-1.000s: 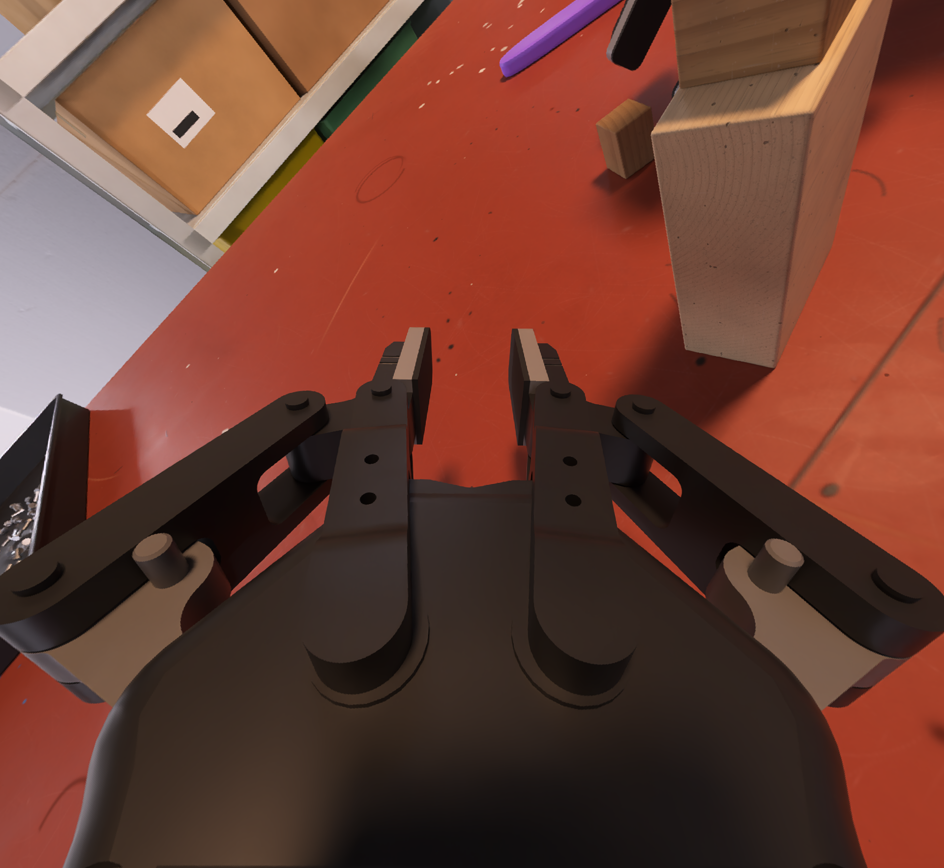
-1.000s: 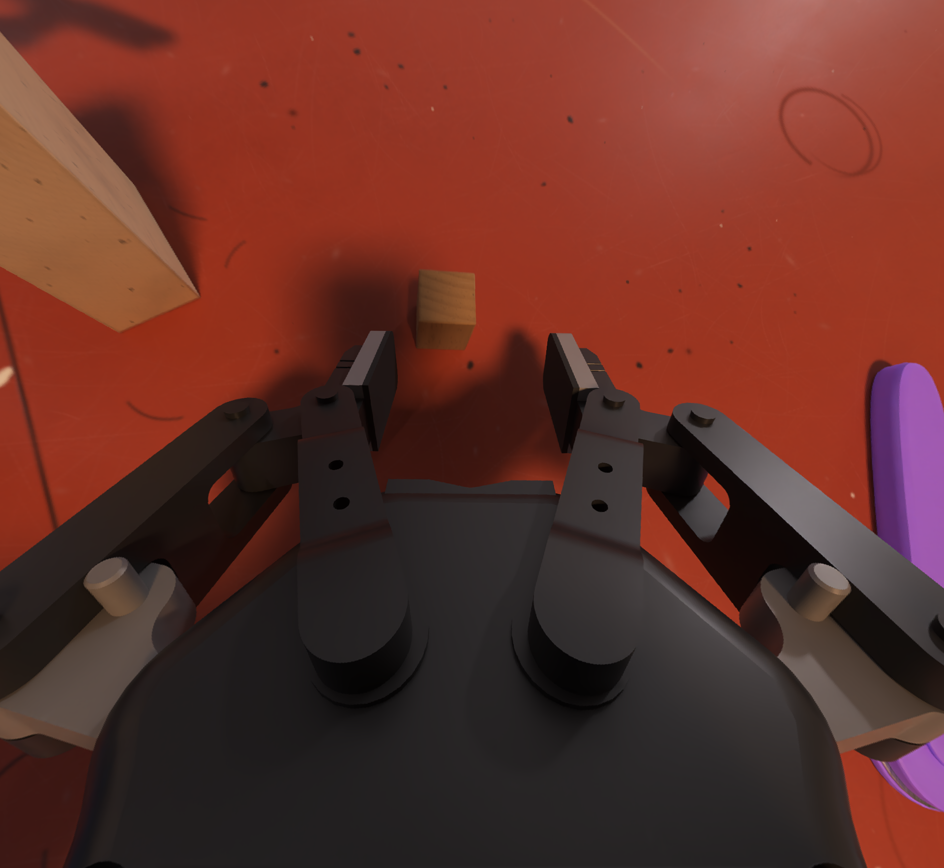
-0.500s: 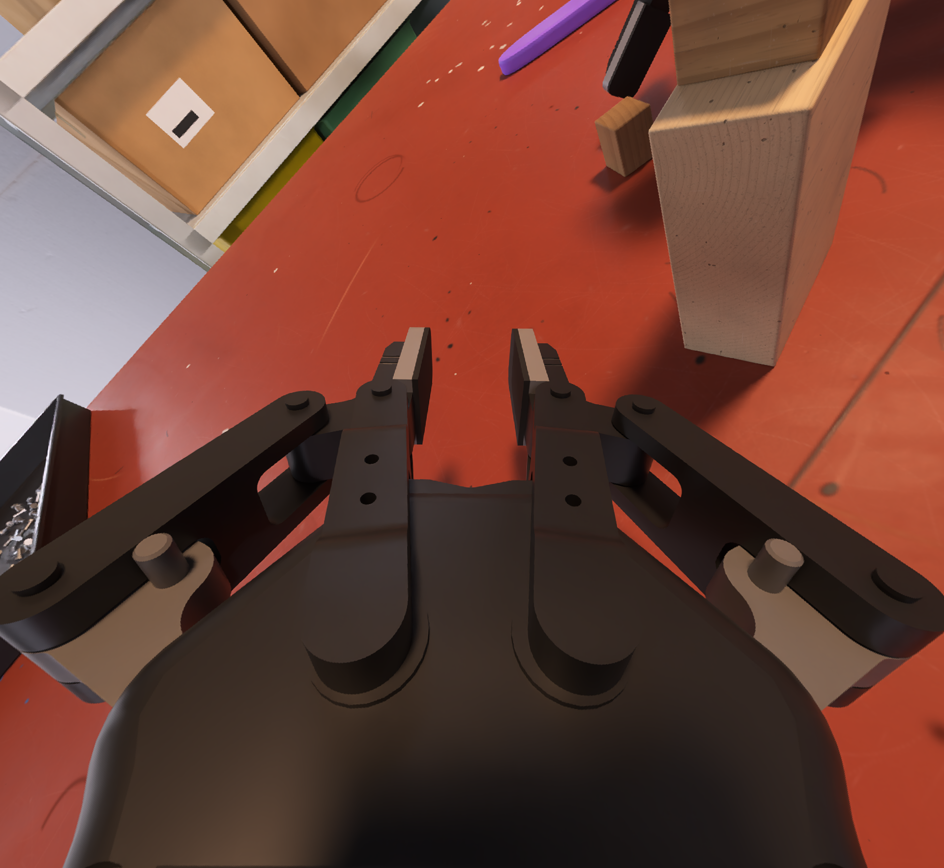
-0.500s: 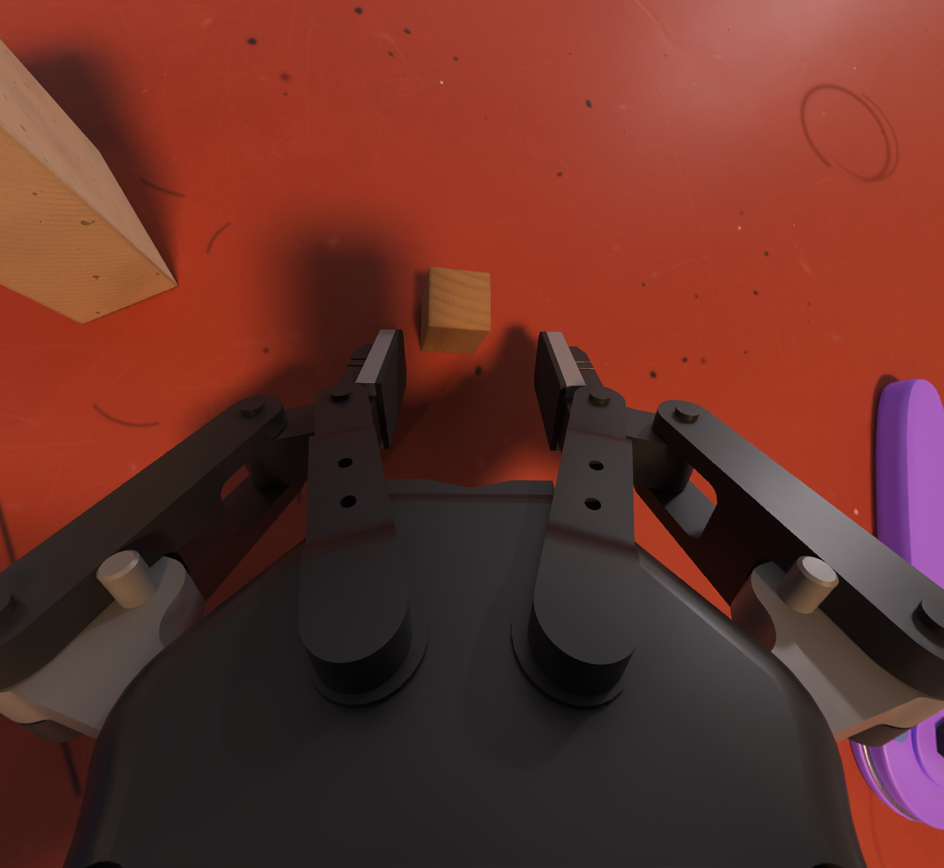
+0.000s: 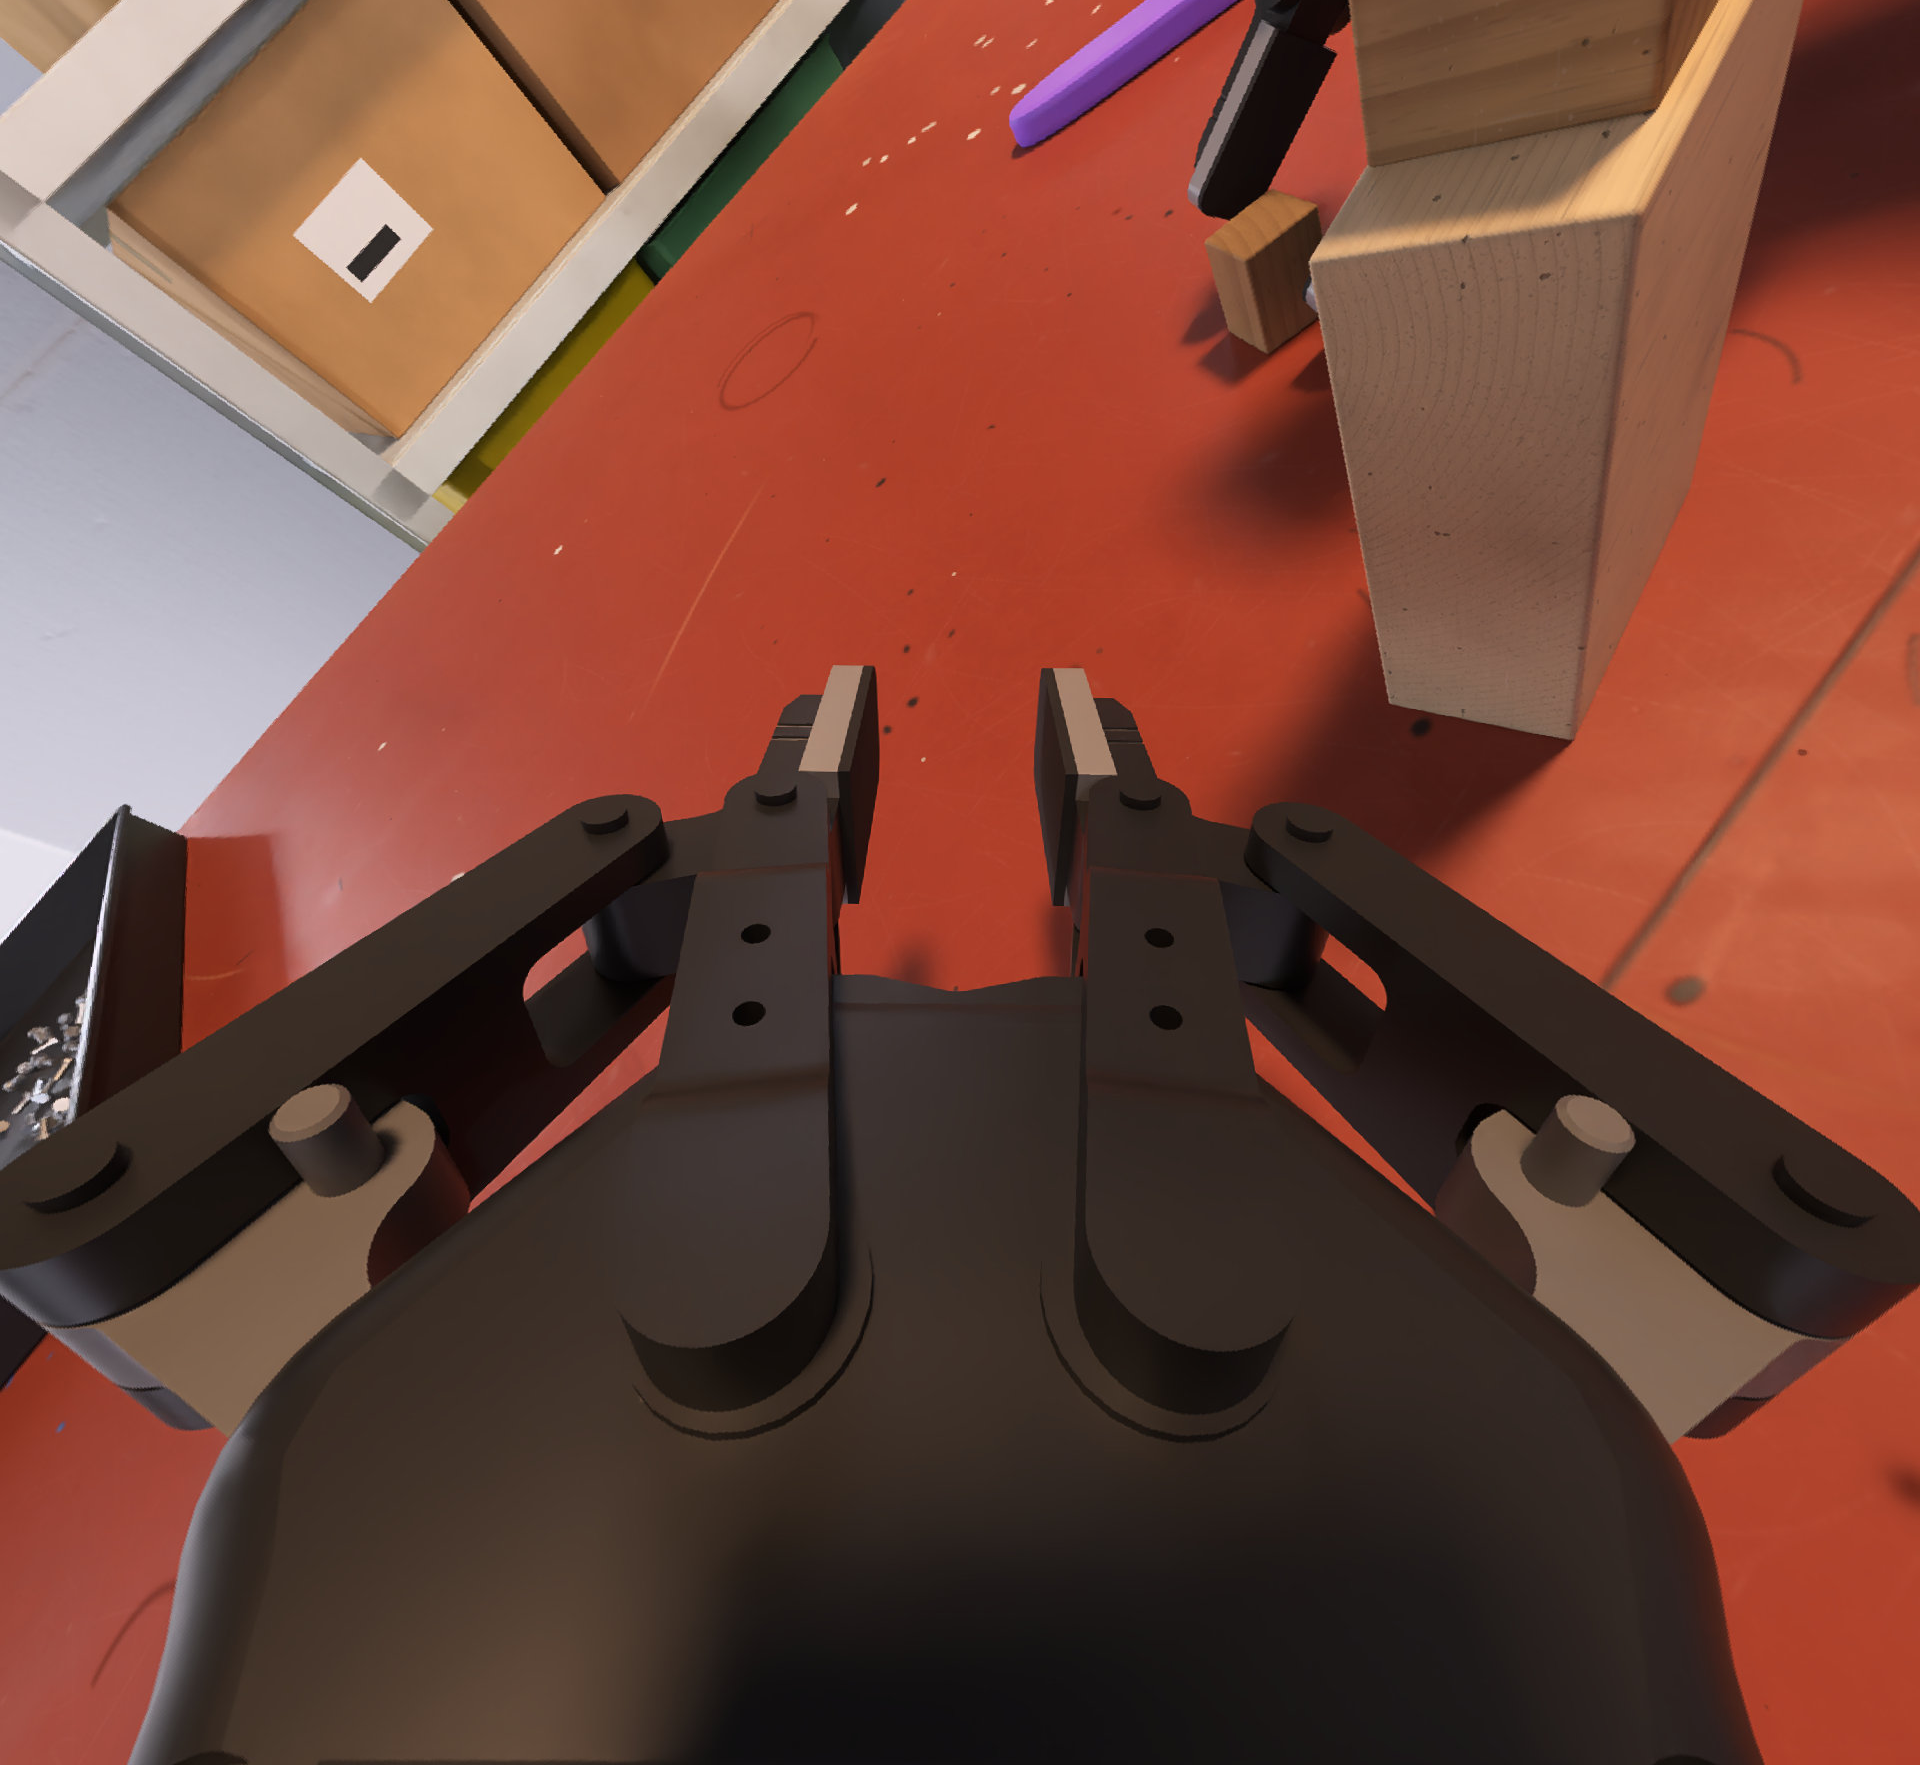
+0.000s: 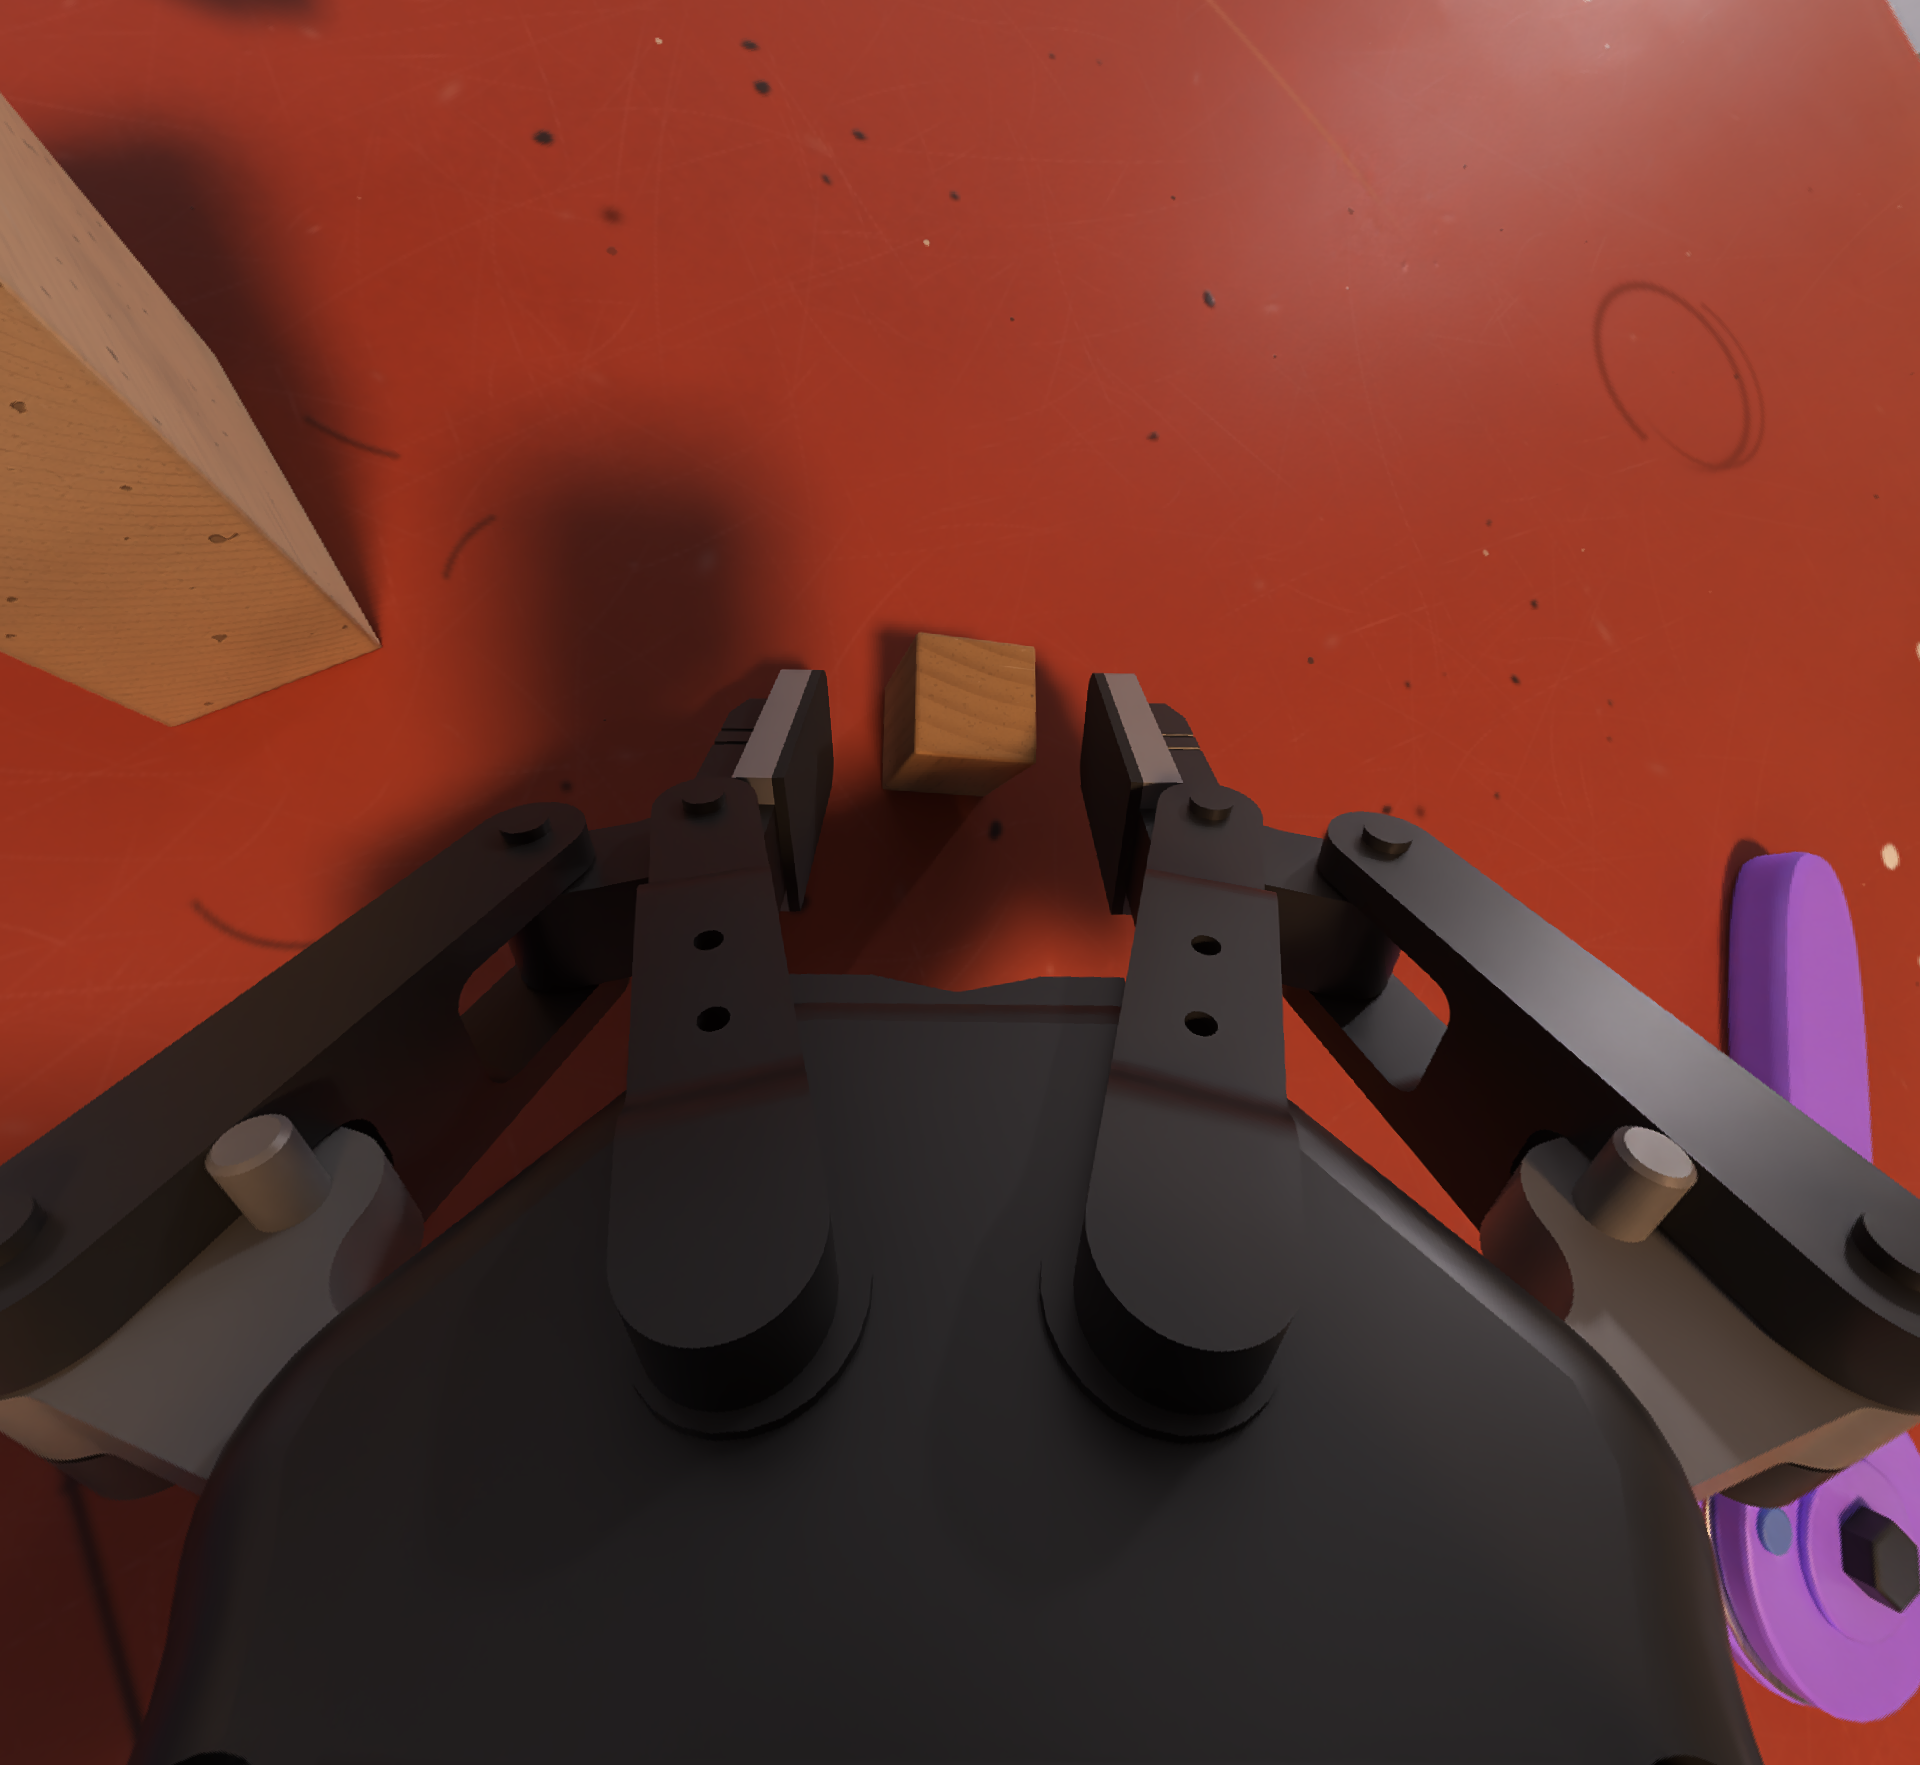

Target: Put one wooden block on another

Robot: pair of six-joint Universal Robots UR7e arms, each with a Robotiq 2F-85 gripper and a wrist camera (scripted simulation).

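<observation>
A small wooden cube (image 6: pixel 958 716) sits on the red table. My right gripper (image 6: pixel 956 728) is open, low over it, one finger on each side, not touching. The cube also shows in the left wrist view (image 5: pixel 1263 269), with the right gripper's fingers (image 5: pixel 1252 115) just above it. A large pale wooden block (image 5: pixel 1475 468) stands next to the cube, with a second wooden block (image 5: pixel 1507 1) resting on top of it; the large block's corner also shows in the right wrist view (image 6: pixel 125 510). My left gripper (image 5: pixel 956 728) is open and empty over bare table, well short of the blocks.
A purple tool lies on the table (image 5: pixel 1127 48), also at the right edge of the right wrist view (image 6: pixel 1803 998). A shelf with cardboard boxes (image 5: pixel 353 188) runs along the table's far edge. A black bin of small metal parts (image 5: pixel 62 1019) is at the left.
My right gripper has come down and forward, so the small cube now lies between its open fingers. The left gripper has stayed still.
</observation>
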